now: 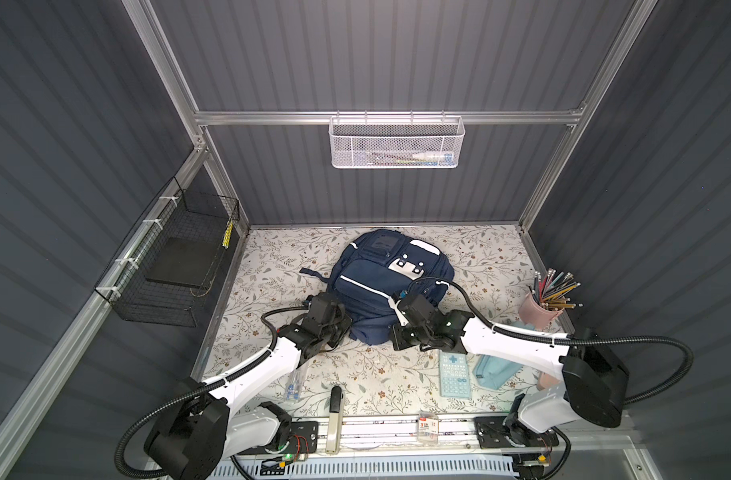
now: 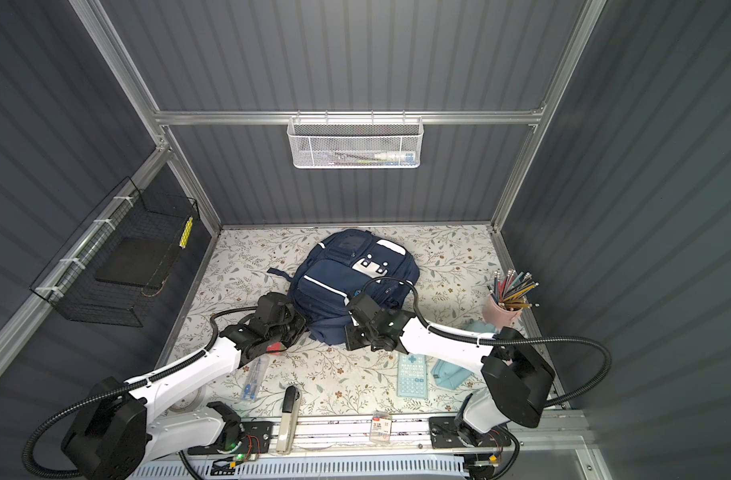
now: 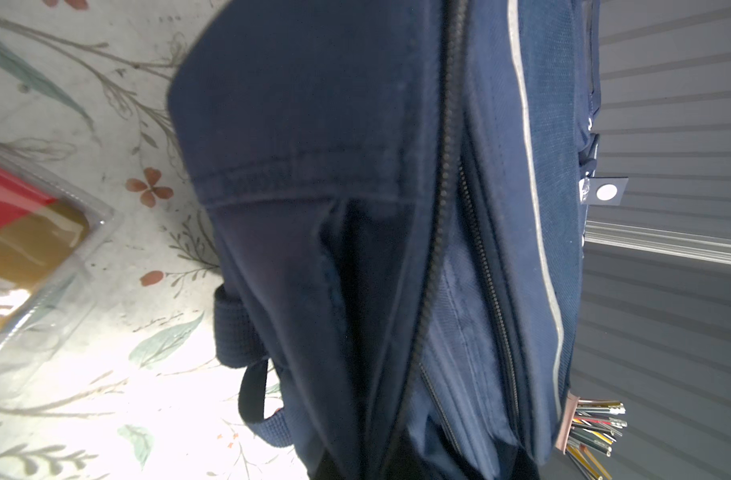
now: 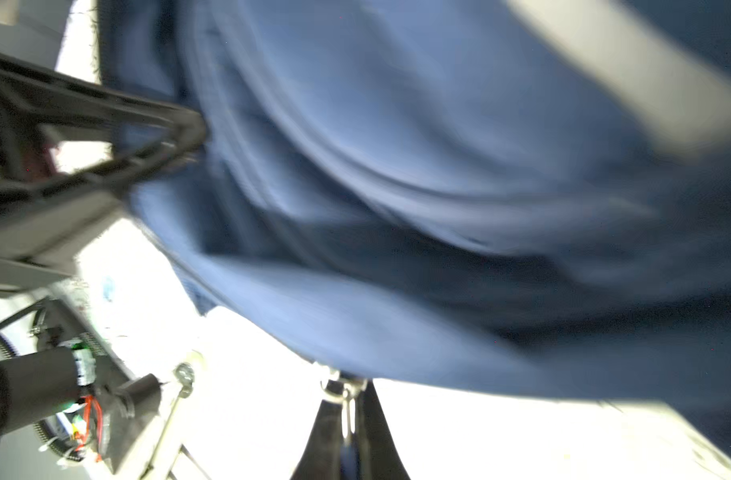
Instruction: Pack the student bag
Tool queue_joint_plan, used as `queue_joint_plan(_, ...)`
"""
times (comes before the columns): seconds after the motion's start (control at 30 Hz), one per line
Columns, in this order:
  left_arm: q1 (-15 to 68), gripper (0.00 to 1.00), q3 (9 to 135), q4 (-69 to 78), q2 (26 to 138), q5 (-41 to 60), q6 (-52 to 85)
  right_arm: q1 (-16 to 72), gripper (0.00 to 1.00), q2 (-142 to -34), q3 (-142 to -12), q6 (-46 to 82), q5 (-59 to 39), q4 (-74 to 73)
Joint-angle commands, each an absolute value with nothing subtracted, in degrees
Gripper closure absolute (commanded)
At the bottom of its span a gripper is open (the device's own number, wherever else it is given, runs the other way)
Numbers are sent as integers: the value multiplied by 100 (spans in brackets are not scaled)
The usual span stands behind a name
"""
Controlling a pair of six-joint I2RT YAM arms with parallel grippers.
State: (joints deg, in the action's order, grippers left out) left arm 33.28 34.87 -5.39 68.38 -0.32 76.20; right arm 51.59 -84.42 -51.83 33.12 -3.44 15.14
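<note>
**Braced for unzipping**

The navy-blue striped fabric student bag [image 1: 380, 282] lies at the middle of the floral-patterned desk [image 1: 480, 257]. The left end effector [image 4: 195, 131] is pinched shut on its near fabric edge, apparently as an anchor. The right end effector [image 4: 347, 399] is closed on a small metal zip pull [image 4: 339, 386], likely to run the zip.
</note>
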Motion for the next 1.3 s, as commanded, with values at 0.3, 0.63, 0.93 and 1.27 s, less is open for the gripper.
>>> queue_joint_plan(0.3,2975,100,3830,-1057,6533,-213,7008,3448,100,-7973,-4470,2622,-238,1970)
queue_joint_plan(0.63,2587,100,3838,-1151,6547,18,6853,2813,100,-8244,-4375,2380,-29,1892)
queue_joint_plan(0.93,2080,100,4291,-960,7121,211,6384,3595,100,-7836,-4350,2666,283,2195)
queue_joint_plan(1.27,1733,27,4937,-1278,7493,127,5799,4691,90,-8658,-5049,3556,69,1684)
